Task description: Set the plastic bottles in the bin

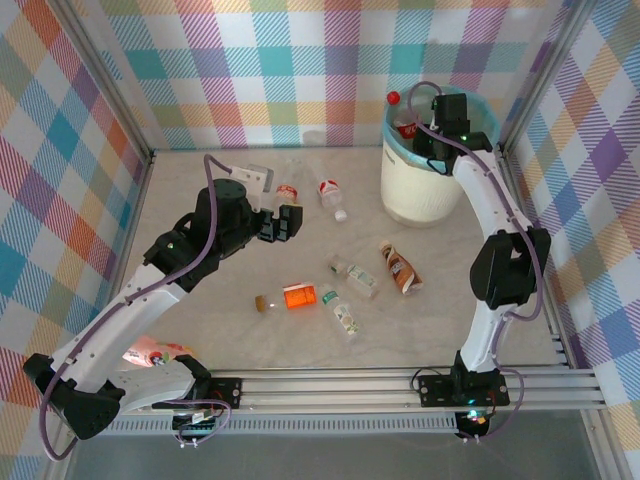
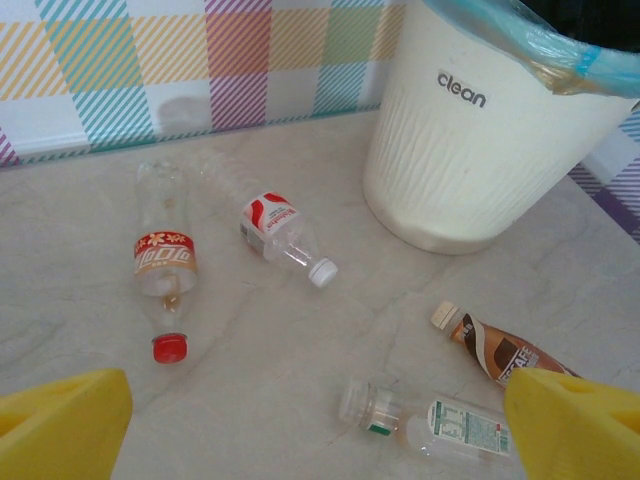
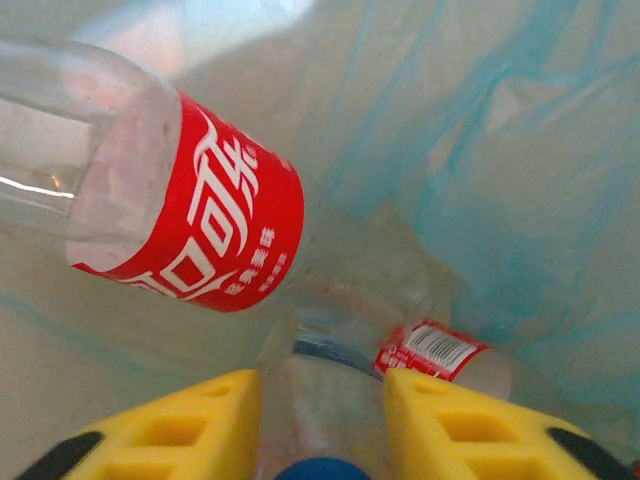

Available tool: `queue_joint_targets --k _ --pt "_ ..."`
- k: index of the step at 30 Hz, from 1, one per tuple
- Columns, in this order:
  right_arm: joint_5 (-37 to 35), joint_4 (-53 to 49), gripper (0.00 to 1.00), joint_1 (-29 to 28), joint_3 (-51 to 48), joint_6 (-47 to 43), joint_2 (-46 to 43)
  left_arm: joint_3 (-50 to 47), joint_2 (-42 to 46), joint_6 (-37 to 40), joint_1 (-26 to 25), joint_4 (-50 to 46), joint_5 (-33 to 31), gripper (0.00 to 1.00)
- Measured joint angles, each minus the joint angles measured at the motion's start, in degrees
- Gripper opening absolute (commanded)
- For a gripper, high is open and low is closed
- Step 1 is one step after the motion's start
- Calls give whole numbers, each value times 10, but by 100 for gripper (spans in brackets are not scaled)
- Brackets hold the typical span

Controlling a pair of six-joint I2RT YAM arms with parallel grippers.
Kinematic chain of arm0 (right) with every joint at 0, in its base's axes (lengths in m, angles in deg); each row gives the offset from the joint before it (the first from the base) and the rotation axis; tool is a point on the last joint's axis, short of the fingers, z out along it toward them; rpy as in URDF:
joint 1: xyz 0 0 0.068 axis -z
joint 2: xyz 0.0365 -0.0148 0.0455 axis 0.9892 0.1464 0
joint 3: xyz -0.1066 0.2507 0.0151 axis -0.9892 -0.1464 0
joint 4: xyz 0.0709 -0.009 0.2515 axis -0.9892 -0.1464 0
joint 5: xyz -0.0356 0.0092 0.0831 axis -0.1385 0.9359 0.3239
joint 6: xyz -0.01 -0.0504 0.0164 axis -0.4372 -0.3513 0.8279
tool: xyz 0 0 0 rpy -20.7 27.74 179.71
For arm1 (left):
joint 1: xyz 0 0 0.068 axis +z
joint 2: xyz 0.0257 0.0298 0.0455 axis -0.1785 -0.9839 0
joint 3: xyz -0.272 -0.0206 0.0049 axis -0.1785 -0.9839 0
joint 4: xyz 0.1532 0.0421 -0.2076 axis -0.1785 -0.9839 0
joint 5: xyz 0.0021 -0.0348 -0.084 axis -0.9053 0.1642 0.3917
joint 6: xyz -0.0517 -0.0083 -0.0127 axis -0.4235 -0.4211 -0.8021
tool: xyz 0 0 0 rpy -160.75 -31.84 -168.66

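The right arm is raised from its base and bent over the bin [image 1: 420,190], with the right claw [image 1: 436,148] set inside the rim. The left arm is stretched across the tabletop [image 1: 250,330]. The left claw [image 1: 282,222] is held high, its jaws spread wide with nothing between them.

From the right wrist, the right claw [image 3: 320,385] is seen letting go of a clear blue-capped bottle [image 3: 322,420], which fills the gap between the yellow fingers [image 3: 200,425]. Just ahead of this claw, a red-labelled bottle [image 3: 190,220] is seen lying against the blue liner [image 3: 500,150]. From above, these fingers are masked by the wrist and its cable.

From the left wrist, a red-capped bottle [image 2: 165,260] is seen ahead and to the left of the left claw [image 2: 318,385], and a white-capped bottle [image 2: 282,237] straight ahead. A brown bottle [image 2: 500,350] and a green-labelled bottle [image 2: 430,420] lie close by the right finger, and both are partly covered by it. The bin [image 2: 470,170] stands ahead to the right, with its rim cut off by the frame.

Only from above can what lies behind the left claw be made out. An orange bottle [image 1: 298,296] lies there, and a pink bottle [image 1: 150,352] is half hidden by the arm.
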Motion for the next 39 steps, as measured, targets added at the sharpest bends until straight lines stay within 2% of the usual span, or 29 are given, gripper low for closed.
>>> queue_joint_targets --k 5,11,13,16,20,23,30,35,39 --pt "26 -19 61 0 17 10 4 0 -1 -9 0 -5 -17 96" --pt "47 -27 68 -1 19 25 -24 28 -1 -75 13 -102 -132 99" --pt "51 -29 70 -1 19 30 -47 45 1 -121 32 -155 -168 100" --pt "53 -29 73 -4 18 37 -92 52 17 -207 99 -245 -186 100" --pt "52 -25 73 -18 18 39 -145 17 57 -293 219 -327 -128 100" --pt "53 -17 74 -46 16 36 -176 -32 79 -340 281 -388 -70 100" --pt "64 9 74 -101 -19 24 -210 -83 23 -436 312 -522 -27 100" --pt "81 15 74 -106 -45 24 -210 -145 42 -494 334 -525 7 100" --pt "99 17 74 -108 -48 25 -205 -219 98 -530 394 -504 42 100"
